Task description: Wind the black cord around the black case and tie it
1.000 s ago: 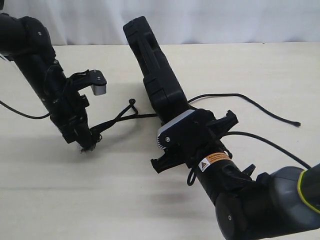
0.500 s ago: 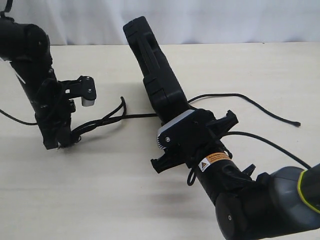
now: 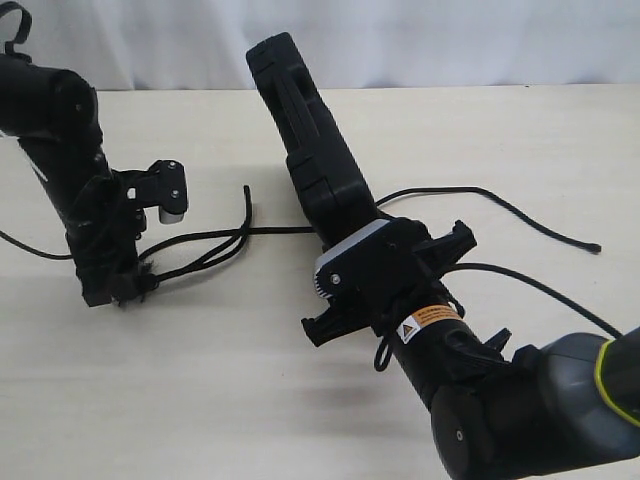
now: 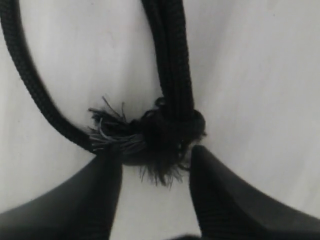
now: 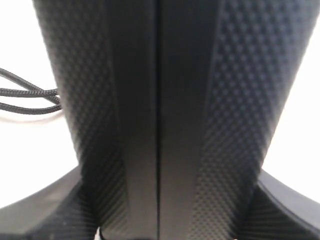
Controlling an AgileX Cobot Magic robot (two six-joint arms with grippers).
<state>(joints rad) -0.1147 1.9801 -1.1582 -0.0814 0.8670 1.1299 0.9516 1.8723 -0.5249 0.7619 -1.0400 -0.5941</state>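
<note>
At the left fingertips: the left gripper [image 4: 155, 172] has its two dark fingers open just below the frayed knot of the black cord [image 4: 150, 132]. I read that as a release of the knot, with loose fibres sticking out between the tips.
Cord near that knot: on my left wrist feed, a bundle of braided strands runs from the knot straight to the top of the frame. One single strand curves away to the upper left.
At the right fingertips: the right gripper [image 5: 160, 210] is clamped on the black case [image 5: 160, 100]. A finger shows in each lower corner of my right wrist feed, and the case's dimpled faces and centre seam fill the space between them.
Cord near the case: three strands come in at the left edge of that feed and meet the case's side.
Left gripper, wide feed: the left gripper [image 3: 118, 288] sits at lower left, pointing down, close to the table [image 3: 250, 390].
Cord, wide feed: the cord [image 3: 215, 240] runs rightward from the left gripper to the case in two strands, and a loop rises just left of the case. A further stretch leaves the case's right side and lies on the table, ending loose near the right edge.
Case, wide feed: the case [image 3: 305, 140] stands tilted from top centre down to mid-frame, where the right gripper [image 3: 350, 238] holds its lower end.
</note>
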